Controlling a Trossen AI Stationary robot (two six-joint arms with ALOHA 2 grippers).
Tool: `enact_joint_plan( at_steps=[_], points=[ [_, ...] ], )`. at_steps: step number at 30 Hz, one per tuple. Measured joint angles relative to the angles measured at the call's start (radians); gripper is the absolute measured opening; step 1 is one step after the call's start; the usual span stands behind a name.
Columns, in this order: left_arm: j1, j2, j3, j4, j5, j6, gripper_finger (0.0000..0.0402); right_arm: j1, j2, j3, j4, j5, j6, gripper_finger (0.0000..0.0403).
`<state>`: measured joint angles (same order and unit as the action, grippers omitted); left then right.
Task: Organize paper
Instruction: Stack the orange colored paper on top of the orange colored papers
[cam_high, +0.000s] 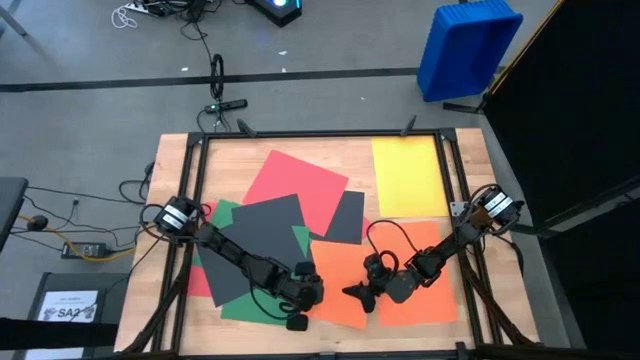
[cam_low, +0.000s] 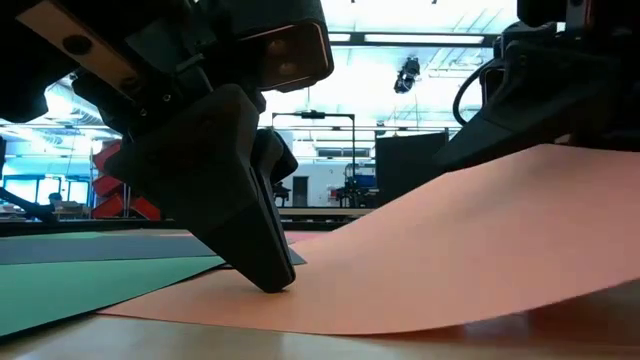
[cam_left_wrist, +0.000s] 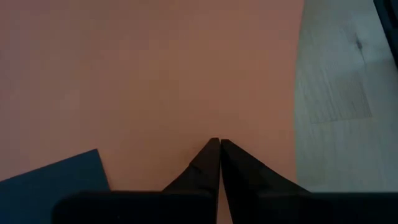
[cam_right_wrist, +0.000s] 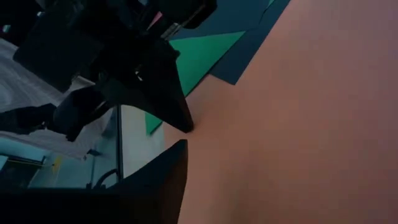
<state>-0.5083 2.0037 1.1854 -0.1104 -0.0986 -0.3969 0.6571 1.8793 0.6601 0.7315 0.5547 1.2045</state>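
Coloured paper sheets lie overlapping on the wooden table: yellow (cam_high: 408, 175), red (cam_high: 295, 180), two dark grey (cam_high: 255, 245) (cam_high: 345, 215), green (cam_high: 240, 300) and orange (cam_high: 425, 280). My left gripper (cam_high: 315, 298) is shut, its tips down on the orange sheet (cam_left_wrist: 155, 74) near that sheet's left edge. In the low view the orange sheet (cam_low: 450, 250) lies flat there and curves upward away from the left gripper (cam_low: 272, 283). My right gripper (cam_high: 352, 292) stands open over the orange sheet, facing the left gripper. One of its fingers (cam_right_wrist: 165, 180) shows above the sheet; the sheet hides the other. My left gripper presses its shut fingertips (cam_left_wrist: 217, 144) down on the orange sheet near its near-left corner (cam_low: 240, 295), slanting down from the table's left. The sheet lies flat on the table under the tips. My right gripper: I cannot tell whether it touches the orange sheet.
A black metal frame (cam_high: 190, 200) rims the table. A blue bin (cam_high: 468, 45) and cables lie on the floor beyond the far edge. A white printed sheet (cam_high: 68, 308) sits off the table's left. Bare wood (cam_left_wrist: 342, 93) shows near the front edge.
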Motion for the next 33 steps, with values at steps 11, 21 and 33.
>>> enact_joint_plan(
  at_steps=[11,21,33],
  points=[
    [0.000,0.000,0.000,0.003,0.000,-0.001,0.0000,0.008,-0.007,0.003,-0.042,0.013,0.083,0.0132],
    [0.000,0.000,0.000,0.004,0.002,-0.001,0.0000,-0.002,-0.057,0.009,-0.063,-0.013,0.088,0.0113],
    [0.004,0.000,0.000,0.014,0.003,-0.001,0.0001,-0.025,-0.066,0.010,-0.059,-0.080,0.059,0.0006]
  ],
)
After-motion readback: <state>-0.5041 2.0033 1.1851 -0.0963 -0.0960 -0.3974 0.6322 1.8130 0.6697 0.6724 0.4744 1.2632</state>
